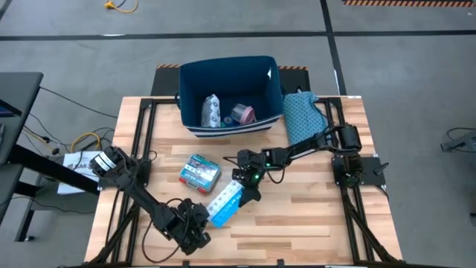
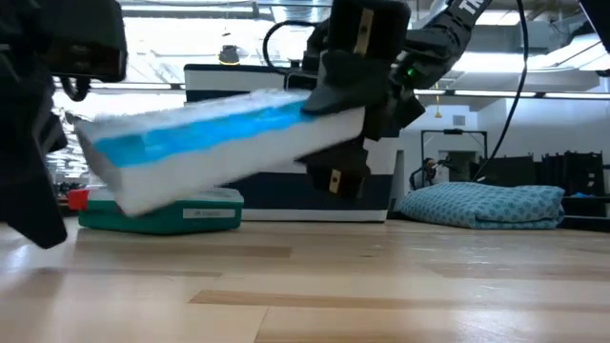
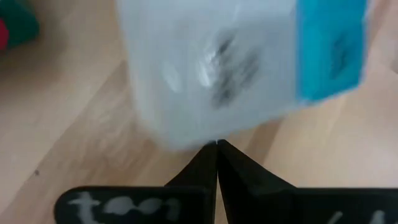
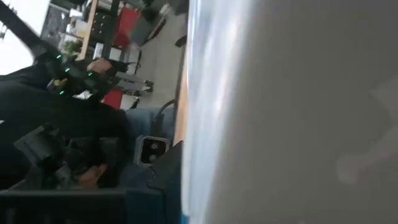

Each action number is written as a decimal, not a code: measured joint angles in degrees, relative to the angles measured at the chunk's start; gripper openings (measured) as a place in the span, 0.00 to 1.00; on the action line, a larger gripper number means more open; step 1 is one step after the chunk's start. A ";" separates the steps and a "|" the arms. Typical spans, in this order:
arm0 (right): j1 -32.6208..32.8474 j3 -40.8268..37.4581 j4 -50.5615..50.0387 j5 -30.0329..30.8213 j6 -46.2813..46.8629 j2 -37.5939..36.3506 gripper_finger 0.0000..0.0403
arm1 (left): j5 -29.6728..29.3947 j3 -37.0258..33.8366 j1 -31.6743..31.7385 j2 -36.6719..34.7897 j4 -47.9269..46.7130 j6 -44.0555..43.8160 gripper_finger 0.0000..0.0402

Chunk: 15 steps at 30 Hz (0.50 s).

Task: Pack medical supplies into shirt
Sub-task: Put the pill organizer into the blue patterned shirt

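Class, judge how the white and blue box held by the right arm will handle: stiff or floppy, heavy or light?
Probably stiff: the box juts sideways from the right end effector without sagging. Likely light, gripped at one end only. It may pivot there.

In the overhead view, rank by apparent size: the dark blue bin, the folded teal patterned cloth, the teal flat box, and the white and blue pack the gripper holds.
1. Dark blue bin
2. Folded teal patterned cloth
3. Teal flat box and white and blue pack, held raised by the right gripper: too close to rank.
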 joint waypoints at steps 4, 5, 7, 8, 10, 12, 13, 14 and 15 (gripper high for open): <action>-0.29 0.85 -0.19 -1.85 0.13 -1.82 0.36 | -0.40 0.00 -1.05 -0.05 -0.11 -1.44 0.00; -0.44 0.72 -0.76 -2.37 0.18 -2.67 0.35 | -0.52 0.00 -1.19 -0.08 -0.13 -1.88 0.00; -0.71 1.04 -0.88 -2.38 0.24 -3.72 0.35 | -1.22 0.06 -1.65 -0.23 -0.22 -2.27 0.00; -0.94 1.08 -1.49 -2.35 0.22 -4.48 0.34 | -1.37 0.11 -1.73 -0.25 -0.07 -2.48 0.00; -1.39 1.44 -2.84 -1.67 0.28 -6.45 0.35 | -2.03 0.11 -2.04 -0.25 0.02 -2.59 0.00; -2.12 1.89 -3.03 -1.08 -0.10 -8.10 0.37 | -2.55 0.17 -2.13 -0.32 0.53 -2.60 0.00; -2.48 2.03 -3.75 -0.88 -0.31 -9.09 0.37 | -2.63 0.17 -2.13 -0.32 0.61 -2.60 0.00; -2.84 2.36 -3.81 -0.33 -0.57 -9.82 0.37 | -2.97 0.17 -2.13 -0.32 0.62 -2.58 0.00; -3.32 2.57 -3.81 -0.02 -0.78 -10.51 0.36 | -3.27 0.17 -2.09 -0.32 0.85 -2.54 0.00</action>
